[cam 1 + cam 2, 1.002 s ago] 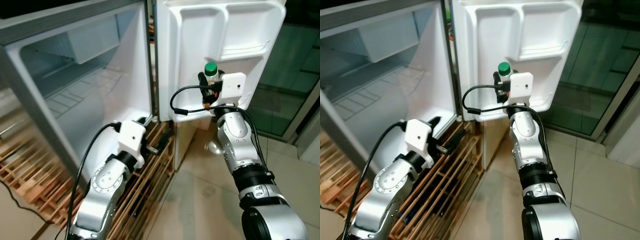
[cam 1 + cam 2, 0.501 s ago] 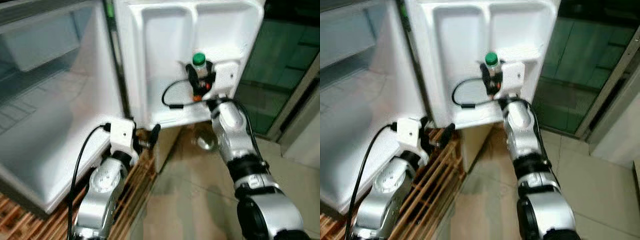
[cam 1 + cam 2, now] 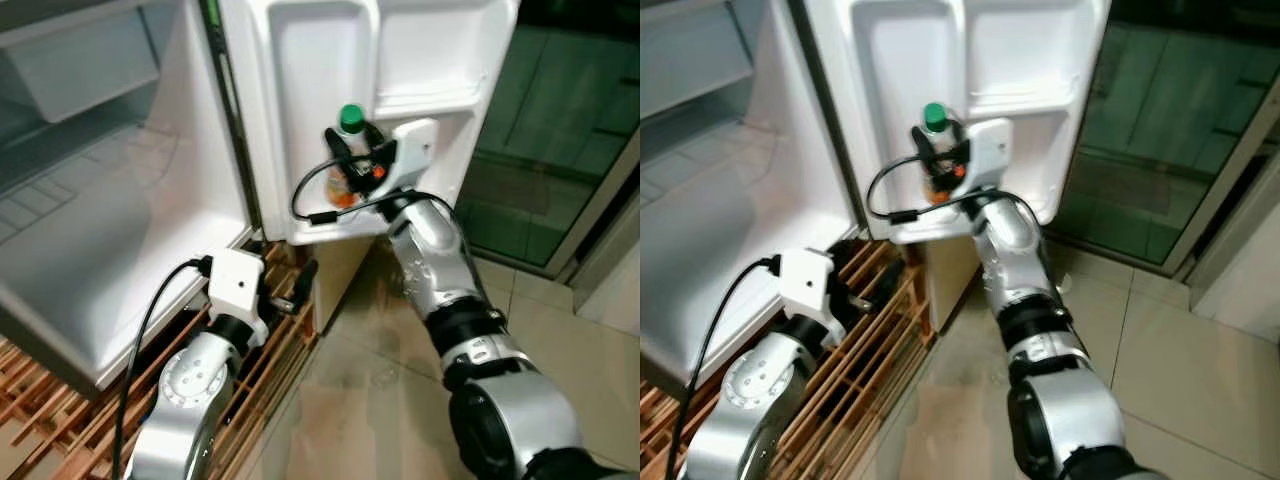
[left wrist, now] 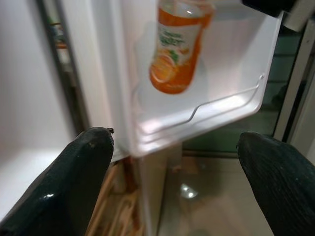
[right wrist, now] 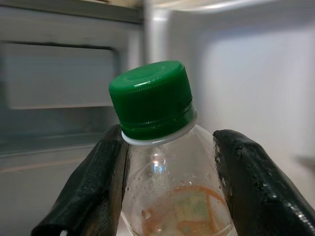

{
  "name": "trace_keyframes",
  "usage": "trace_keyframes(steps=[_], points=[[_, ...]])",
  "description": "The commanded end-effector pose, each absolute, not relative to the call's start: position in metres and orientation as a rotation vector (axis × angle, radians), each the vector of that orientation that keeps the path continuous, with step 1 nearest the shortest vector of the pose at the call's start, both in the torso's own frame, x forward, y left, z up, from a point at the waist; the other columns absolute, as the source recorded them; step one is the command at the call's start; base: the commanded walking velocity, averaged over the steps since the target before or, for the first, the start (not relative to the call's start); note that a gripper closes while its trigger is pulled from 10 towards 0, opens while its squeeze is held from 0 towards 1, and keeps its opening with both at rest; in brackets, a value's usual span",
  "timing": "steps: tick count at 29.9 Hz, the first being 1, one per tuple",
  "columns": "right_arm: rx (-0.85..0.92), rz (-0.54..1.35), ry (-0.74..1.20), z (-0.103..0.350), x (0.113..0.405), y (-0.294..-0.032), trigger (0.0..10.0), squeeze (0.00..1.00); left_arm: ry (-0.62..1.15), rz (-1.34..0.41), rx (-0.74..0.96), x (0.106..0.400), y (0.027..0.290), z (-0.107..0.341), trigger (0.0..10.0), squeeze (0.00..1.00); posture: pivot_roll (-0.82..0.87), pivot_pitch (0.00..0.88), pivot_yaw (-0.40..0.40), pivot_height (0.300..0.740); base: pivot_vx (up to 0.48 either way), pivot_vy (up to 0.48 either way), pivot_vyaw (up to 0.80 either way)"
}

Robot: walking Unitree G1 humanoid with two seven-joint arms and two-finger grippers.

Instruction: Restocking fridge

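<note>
An orange juice bottle [image 3: 345, 178] with a green cap [image 5: 150, 96] is inside the lower shelf [image 3: 335, 228] of the open fridge door. My right gripper [image 3: 352, 160] is shut on the bottle just below the cap, and its two black fingers [image 5: 96, 194] press on either side of the neck. In the left wrist view the bottle [image 4: 178, 49] leans slightly above the shelf rail [image 4: 202, 110]. Whether its base rests on the shelf floor I cannot tell. My left gripper [image 3: 298, 285] hangs open and empty, low under the door beside the wooden rack.
The open fridge body [image 3: 110, 230] with its white floor and wire shelf is at the left. It stands on a slatted wooden rack [image 3: 50, 425]. Tiled floor [image 3: 370, 390] lies below the door. A dark glass door [image 3: 565, 150] stands to the right.
The whole view has swung, so the door now sits further left in the picture. The right gripper still holds the bottle at the door shelf. The left gripper stays low and open.
</note>
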State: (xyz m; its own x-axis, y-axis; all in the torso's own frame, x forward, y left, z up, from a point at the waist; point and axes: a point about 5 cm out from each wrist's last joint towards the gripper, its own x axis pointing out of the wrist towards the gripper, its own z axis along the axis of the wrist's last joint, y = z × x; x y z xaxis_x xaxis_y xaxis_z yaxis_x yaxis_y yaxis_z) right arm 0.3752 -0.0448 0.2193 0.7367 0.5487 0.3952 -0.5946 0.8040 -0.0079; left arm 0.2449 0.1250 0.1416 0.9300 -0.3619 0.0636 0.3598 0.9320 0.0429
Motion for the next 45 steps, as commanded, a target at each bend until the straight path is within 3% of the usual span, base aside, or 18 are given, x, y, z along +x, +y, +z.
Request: trace_keyframes(steps=[1,8,18,22,26,35,45], points=[[0.062,0.662,-0.433,0.225,0.374,-0.036,10.0,0.0,-0.088,-0.376,0.063,0.241,0.126,0.147,10.0,0.0,0.09,0.12,0.094,0.74,0.0,0.0,0.0],[0.008,0.677,-0.499,0.228,0.364,-0.018,10.0,0.0,-0.092,-0.433,0.067,0.228,0.121,0.153,10.0,0.0,0.09,0.133,0.116,0.74,0.107,0.0,0.0],[-0.009,0.584,-0.499,0.225,0.37,-0.036,10.0,0.0,-0.08,-0.487,0.039,0.223,0.109,0.15,10.0,0.0,0.06,0.126,0.097,0.74,0.48,0.0,0.0],[-0.03,0.586,-0.487,0.224,0.372,-0.038,10.0,0.0,-0.074,-0.427,0.084,0.229,0.112,0.15,10.0,0.0,0.05,0.117,0.091,0.74,0.436,0.0,0.0],[-0.042,0.608,-0.494,0.228,0.371,-0.033,10.0,0.0,-0.037,-0.347,0.1,0.236,0.116,0.144,10.0,0.0,0.04,0.114,0.083,0.74,0.0,0.0,0.0],[-0.069,0.522,-0.478,0.229,0.377,-0.038,10.0,0.0,-0.03,-0.312,0.071,0.238,0.117,0.142,10.0,0.0,0.04,0.118,0.05,0.74,0.0,0.0,0.0],[-0.065,0.553,-0.478,0.225,0.377,-0.035,10.0,0.0,-0.091,-0.31,0.111,0.229,0.121,0.15,10.0,0.0,0.08,0.156,0.057,0.74,0.0,0.0,0.0]])
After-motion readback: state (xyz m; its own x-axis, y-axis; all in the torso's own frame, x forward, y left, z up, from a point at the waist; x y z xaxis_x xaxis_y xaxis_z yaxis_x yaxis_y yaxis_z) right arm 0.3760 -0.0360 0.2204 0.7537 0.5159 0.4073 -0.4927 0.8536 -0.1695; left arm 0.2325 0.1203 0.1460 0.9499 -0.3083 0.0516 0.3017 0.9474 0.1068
